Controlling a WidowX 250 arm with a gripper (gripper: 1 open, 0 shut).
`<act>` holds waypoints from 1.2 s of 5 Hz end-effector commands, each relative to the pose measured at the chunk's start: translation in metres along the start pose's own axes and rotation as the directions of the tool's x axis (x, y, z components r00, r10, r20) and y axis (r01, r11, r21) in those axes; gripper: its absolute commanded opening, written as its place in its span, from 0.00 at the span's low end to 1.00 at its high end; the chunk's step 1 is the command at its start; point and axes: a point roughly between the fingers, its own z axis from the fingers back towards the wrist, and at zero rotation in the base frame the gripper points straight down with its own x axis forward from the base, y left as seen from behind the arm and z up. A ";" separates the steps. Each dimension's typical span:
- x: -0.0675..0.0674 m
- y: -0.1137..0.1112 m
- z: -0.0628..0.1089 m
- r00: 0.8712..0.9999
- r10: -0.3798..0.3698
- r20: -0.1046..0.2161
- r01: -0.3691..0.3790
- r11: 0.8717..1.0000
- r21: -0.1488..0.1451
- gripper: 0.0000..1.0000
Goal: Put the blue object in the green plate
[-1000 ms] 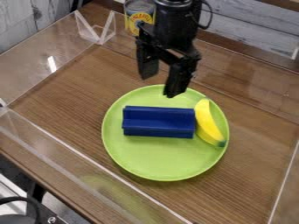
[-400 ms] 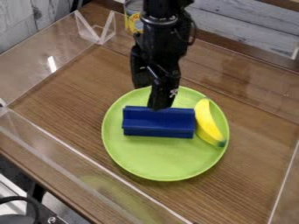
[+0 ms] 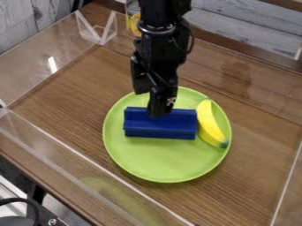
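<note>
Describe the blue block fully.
The blue block is a dark blue, elongated rectangular piece, apparently plastic, with a darker recessed top and a plain front side. It lies flat, slightly askew, inside the green plate, toward the far side. The banana is beside its right end. The black fingers are at its far edge; whether they touch it can't be told.

The blue block (image 3: 161,124) lies in the green plate (image 3: 141,161), left of the banana (image 3: 211,124) in the view. The black gripper (image 3: 154,104) hangs at the block's far side; the plate sits on the wooden desk (image 3: 71,106).
</note>
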 end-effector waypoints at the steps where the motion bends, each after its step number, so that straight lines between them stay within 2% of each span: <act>1: 0.001 0.005 0.006 0.999 0.002 0.046 -0.002 1.000 0.020 1.00; 6: 0.000 0.007 -0.015 0.996 -0.033 0.084 0.032 0.999 0.007 1.00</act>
